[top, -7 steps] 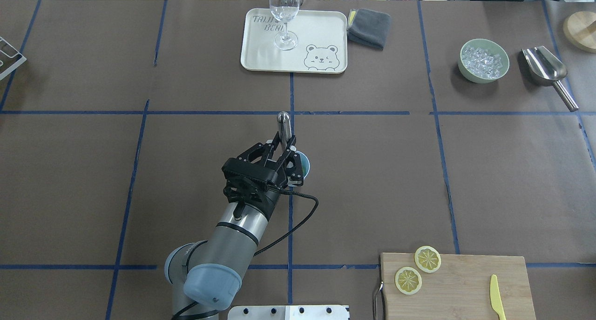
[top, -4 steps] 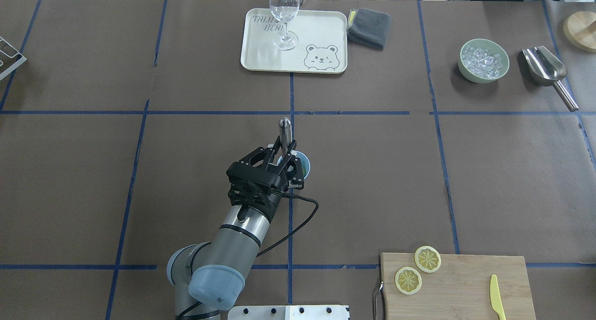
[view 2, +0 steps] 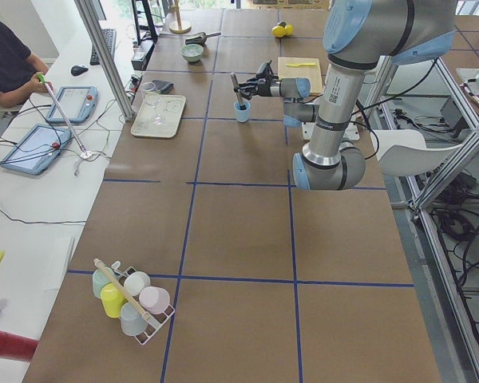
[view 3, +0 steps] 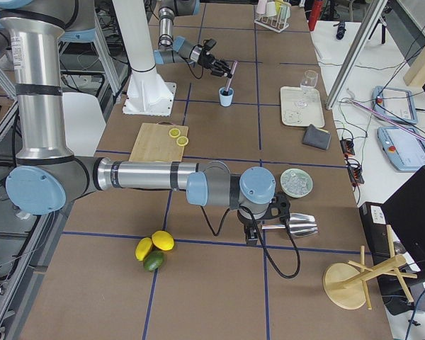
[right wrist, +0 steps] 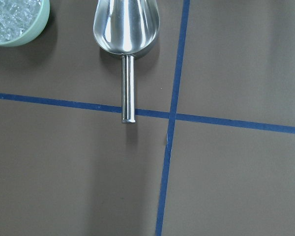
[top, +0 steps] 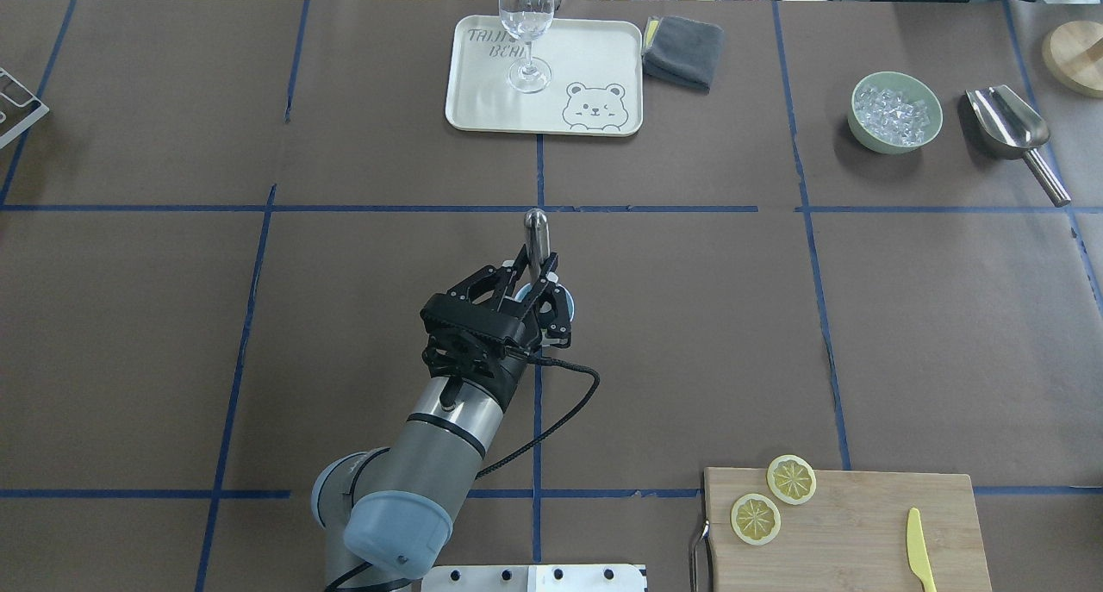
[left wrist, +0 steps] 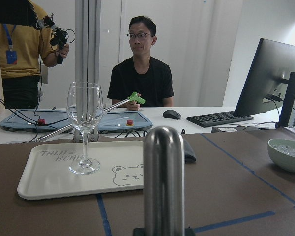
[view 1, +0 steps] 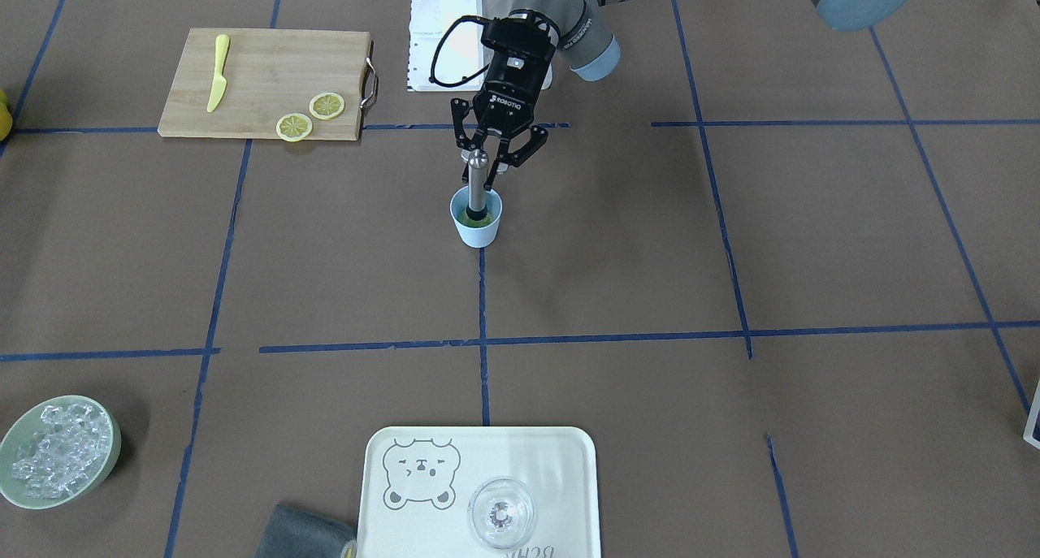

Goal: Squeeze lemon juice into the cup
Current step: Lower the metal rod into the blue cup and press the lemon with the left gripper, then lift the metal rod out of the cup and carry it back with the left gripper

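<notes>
Left claw (view 1: 487,165) clamped on a metal rod (view 1: 476,186) that stands in the cup (view 1: 477,230).
The lemon (view 1: 466,215) shows as a yellow-green patch at the bottom of the light-blue cup, mid-bench (view 1: 650,257), at the rod's foot and straight below the claw. The rod's long axis runs close to upright, so the next press likely goes down along it. Two more slices lie on the cutting board (view 1: 260,71), close together. The left arm is at the cup; the right claw (view 3: 278,210) hangs far off beside a metal scoop (right wrist: 126,24), and it is open.
</notes>
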Motion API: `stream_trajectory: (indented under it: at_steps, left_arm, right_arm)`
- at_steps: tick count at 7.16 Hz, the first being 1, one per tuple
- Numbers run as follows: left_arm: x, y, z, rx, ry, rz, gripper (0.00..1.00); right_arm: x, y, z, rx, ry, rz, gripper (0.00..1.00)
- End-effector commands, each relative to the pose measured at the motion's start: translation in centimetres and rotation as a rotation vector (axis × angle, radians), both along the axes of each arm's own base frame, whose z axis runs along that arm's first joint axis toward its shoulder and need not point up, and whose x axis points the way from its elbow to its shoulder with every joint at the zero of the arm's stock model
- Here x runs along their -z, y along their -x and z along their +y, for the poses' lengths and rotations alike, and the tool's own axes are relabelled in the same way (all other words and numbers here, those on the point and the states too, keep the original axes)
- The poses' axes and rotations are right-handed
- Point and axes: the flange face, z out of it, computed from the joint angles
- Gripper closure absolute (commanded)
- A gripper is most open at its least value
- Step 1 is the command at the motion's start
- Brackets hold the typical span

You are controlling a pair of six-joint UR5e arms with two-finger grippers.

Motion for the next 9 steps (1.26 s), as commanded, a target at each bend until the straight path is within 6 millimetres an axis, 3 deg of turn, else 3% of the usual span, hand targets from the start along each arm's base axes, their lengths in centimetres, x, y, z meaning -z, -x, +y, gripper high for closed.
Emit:
stream_trajectory:
  at_steps: [1, 2, 3, 4, 5, 6, 8, 9]
  left_arm:
    - [1.9, 2.8, 0.2, 0.01, -0.053, 0.019, 1.0]
    - [3.7, 4.9, 0.4, 0.004, -0.109, 0.027, 1.0]
    - [5.2, 8.2, -0.7, 0.007, -0.196, 0.048, 1.0]
    - [5.2, 9.5, -1.7, -0.012, -0.247, 0.064, 1.0]
    - [5.2, 11.7, -4.5, -0.029, -0.289, 0.045, 1.0]
    - [2.2, 13.0, -6.6, -0.085, -0.31, -0.013, 1.0]
    - [-1.8, 16.7, -10.3, -0.232, -0.332, -0.049, 1.0]
    - [-3.8, 20.1, -12.3, -0.349, -0.337, -0.07, 1.0]
  right_arm:
    - [0.7, 0.0, 0.0, 0.0, -0.013, 0.001, 0.0]
    - [0.6, -0.1, 0.0, -0.002, -0.011, 0.001, 0.0]
    - [0.5, -0.1, 0.0, -0.002, -0.009, 0.004, 0.0]
    - [0.5, -0.1, 0.0, -0.002, -0.009, 0.005, 0.0]
    - [0.5, -0.1, 0.0, -0.002, -0.009, 0.007, 0.0]
    - [0.4, -0.1, 0.1, -0.002, -0.008, 0.007, 0.0]
    - [0.5, -0.1, 0.0, -0.002, -0.011, 0.007, 0.0]
    - [0.5, -0.1, 0.0, -0.002, -0.009, 0.007, 0.0]
